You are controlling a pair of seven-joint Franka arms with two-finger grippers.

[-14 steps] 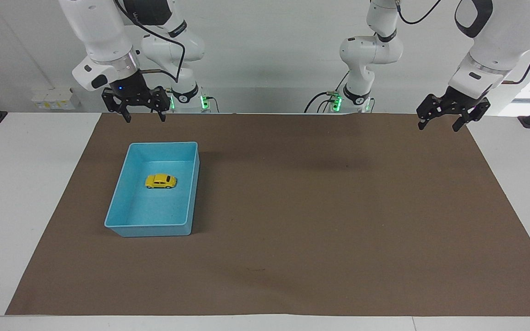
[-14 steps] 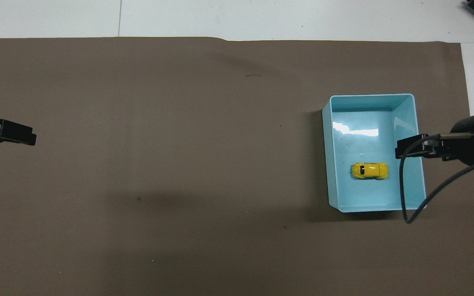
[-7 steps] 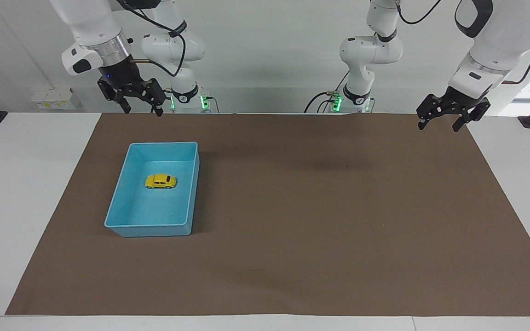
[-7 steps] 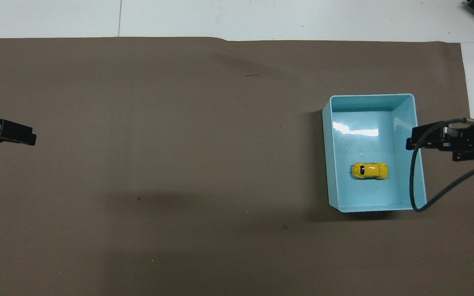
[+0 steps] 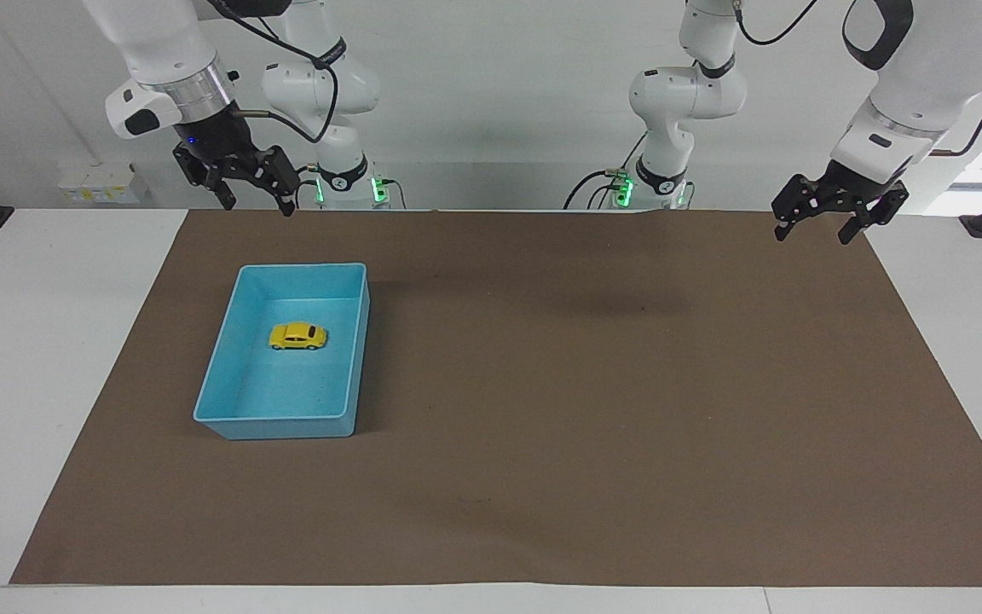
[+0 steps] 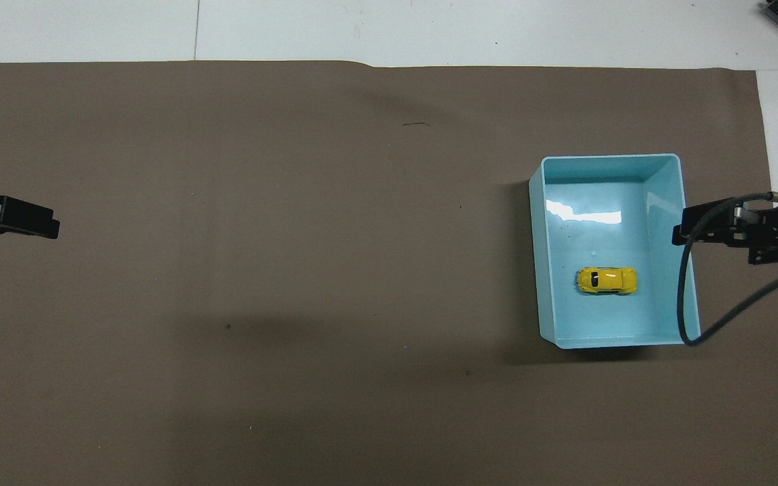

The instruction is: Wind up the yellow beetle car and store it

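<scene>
In the facing view I note, at upper left, the right gripper (image 5: 254, 203) raised with fingers spread and empty, below it the yellow beetle car (image 5: 297, 336) resting on its wheels inside the blue bin (image 5: 286, 425) on the brown mat (image 5: 593, 401), and at upper right the left gripper (image 5: 813, 229) waiting, spread and empty.

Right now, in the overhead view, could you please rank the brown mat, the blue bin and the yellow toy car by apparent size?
1. Brown paper mat, largest.
2. Light-blue rectangular plastic bin.
3. Tiny yellow beetle car, lying inside the bin, smallest.
</scene>
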